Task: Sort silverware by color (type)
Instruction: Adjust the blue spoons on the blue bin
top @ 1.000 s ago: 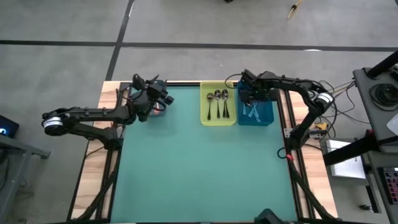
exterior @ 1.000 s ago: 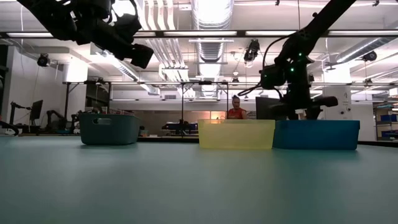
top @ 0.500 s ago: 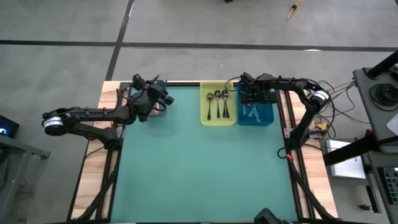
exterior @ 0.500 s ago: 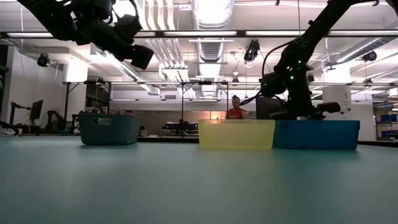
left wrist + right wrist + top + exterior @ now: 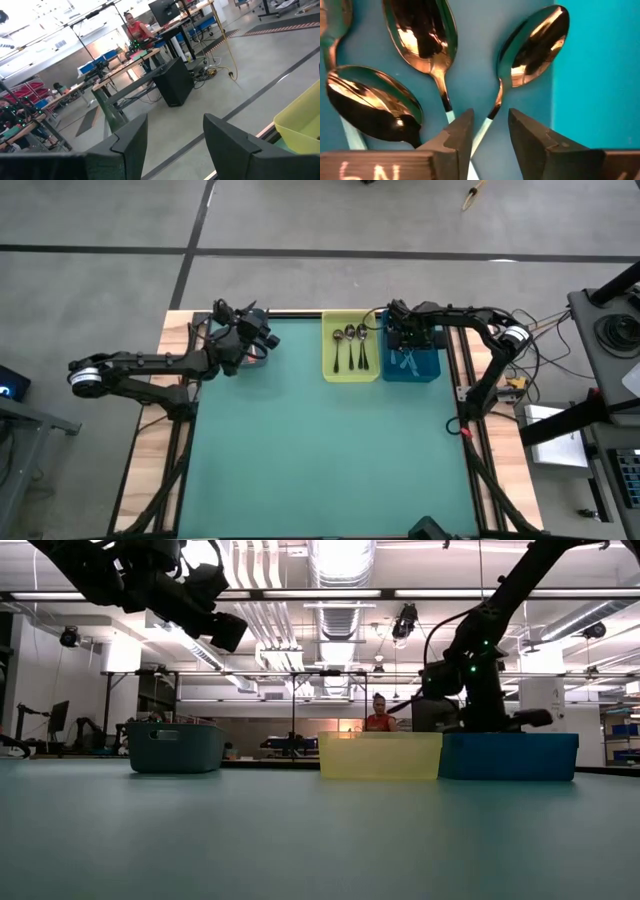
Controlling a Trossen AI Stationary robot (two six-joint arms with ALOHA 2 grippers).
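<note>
— Looking straight down, we find the right gripper (image 5: 400, 338) lowered into the far end of the blue bin (image 5: 428, 365); the left gripper (image 5: 258, 330) hangs above the table's far left, near a dark teal basket (image 5: 175, 747).

— Agreed; what do we make of the right fingers (image 5: 457, 137)?

— From its wrist camera we see them parted by a narrow gap, straddling the pale blue handle of one spoon (image 5: 532, 47) without visibly pressing on it; we cannot call it a grip (the handle runs between the two dark tips and out of sight below them).

— And the other silverware?

— Beside that spoon we count two more pale-handled spoons (image 5: 420, 30) on the blue floor of the bin, bowls up and shiny, with a sliver of another at the edge; four dark-handled spoons (image 5: 349, 345) lie in the yellow bin (image 5: 330, 370), which touches the blue one.

— The left fingers (image 5: 127, 145)?

— Spread well apart with nothing between them; past them we see only the room and a corner of the yellow bin.

— From table height we also spot a person (image 5: 379, 716) in red far behind the bins.
</note>
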